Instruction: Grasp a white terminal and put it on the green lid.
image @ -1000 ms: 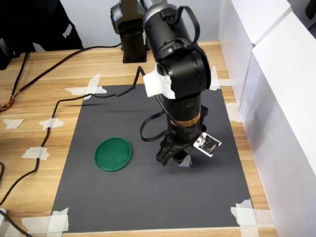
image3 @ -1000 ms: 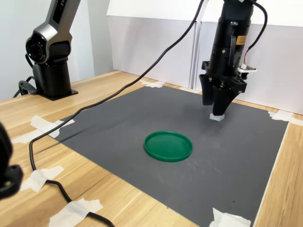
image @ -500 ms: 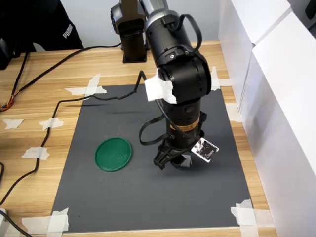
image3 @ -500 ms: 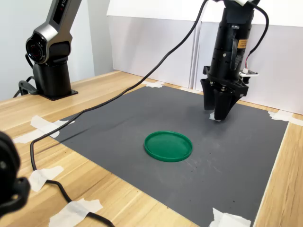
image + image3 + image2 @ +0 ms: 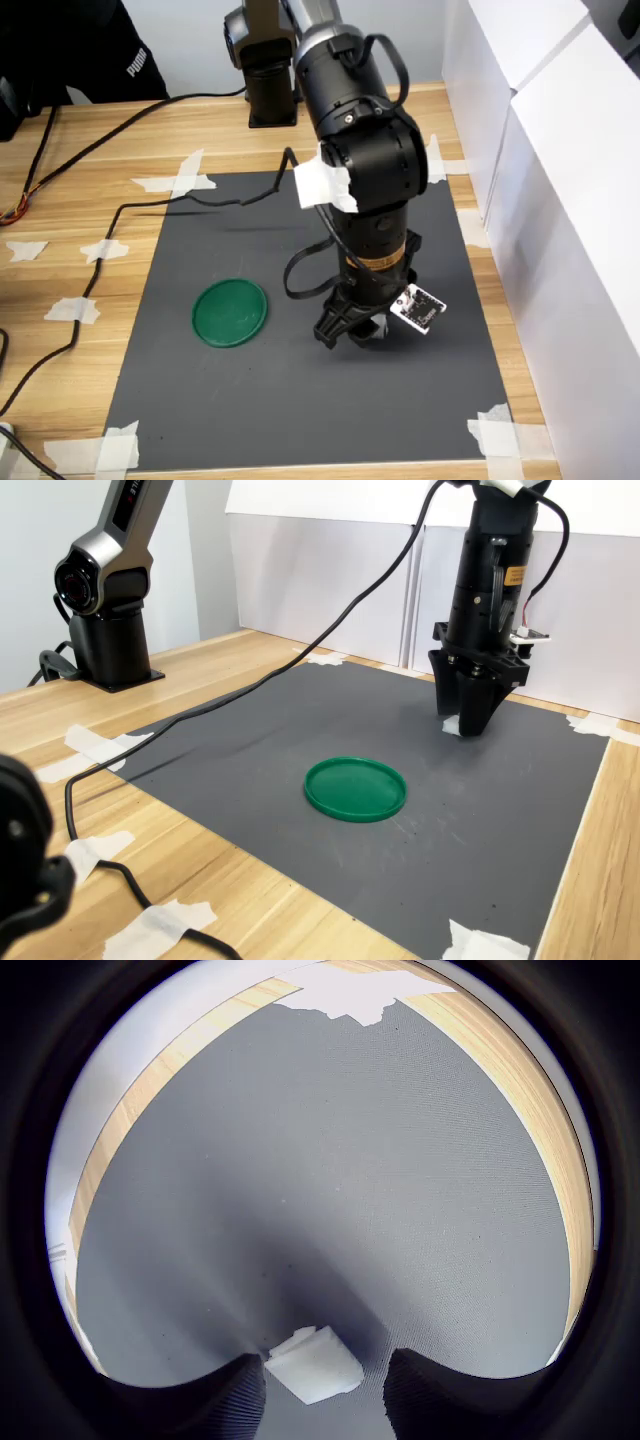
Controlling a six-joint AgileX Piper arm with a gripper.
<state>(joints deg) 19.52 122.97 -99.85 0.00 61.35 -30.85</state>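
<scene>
White terminal (image 5: 314, 1364): a tiny white block on the dark mat (image 5: 330, 1190), right between the two claw tips in the wrist view.
Claw (image 5: 324, 1390): open wide, one tip on each side of the block, not squeezing it yet.
How it will handle: it looks light and hard, and may slip or tip.
Where to hold: squeeze its two flat sides, near the middle.
Green lid (image 5: 230, 312): flat on the mat, well apart from the block.

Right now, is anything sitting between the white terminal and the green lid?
Nothing visible but a fingertip. The white terminal sits between the tool's fingertips, and only bare dark mat shows between them and the green lid in both exterior views.
</scene>
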